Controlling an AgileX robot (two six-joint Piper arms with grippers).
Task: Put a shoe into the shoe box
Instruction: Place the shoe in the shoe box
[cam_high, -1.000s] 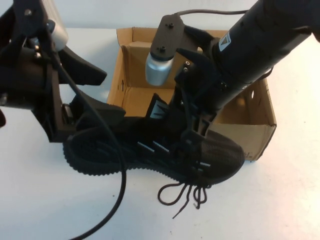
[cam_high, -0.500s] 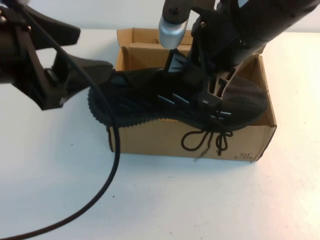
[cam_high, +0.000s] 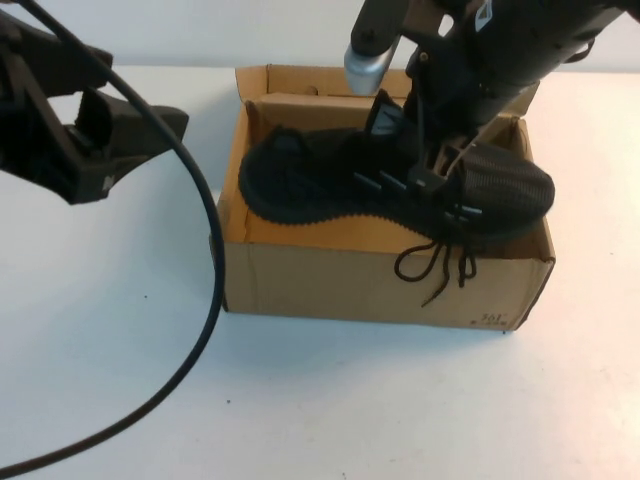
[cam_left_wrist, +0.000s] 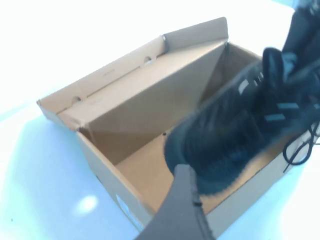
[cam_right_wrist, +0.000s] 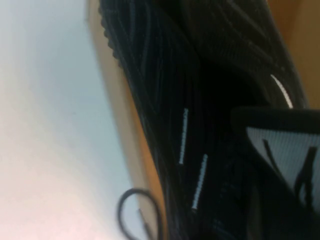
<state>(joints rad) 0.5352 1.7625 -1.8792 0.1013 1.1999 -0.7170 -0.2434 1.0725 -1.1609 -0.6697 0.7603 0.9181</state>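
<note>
The black shoe (cam_high: 330, 185) hangs roughly upright over the open brown shoe box (cam_high: 360, 288), sole down. Its heel is above the opening at the left and its toe (cam_high: 515, 195) sticks out over the right wall. The laces (cam_high: 440, 265) dangle over the front wall. My right gripper (cam_high: 440, 165) is shut on the shoe's midpart near the tongue. My left gripper (cam_high: 120, 100) is open and empty, left of the box and apart from the shoe. The left wrist view shows the shoe (cam_left_wrist: 235, 135) above the box (cam_left_wrist: 125, 100). The right wrist view shows the shoe's side (cam_right_wrist: 165, 100) close up.
The white table (cam_high: 320, 400) surrounds the box. A black cable (cam_high: 205, 290) loops from the left arm across the table's left front. The box's back flaps (cam_high: 300, 78) stand upright.
My right gripper carried the shoe from in front of the box, back and over the box. My left gripper let go of the heel and drew away to the left.
</note>
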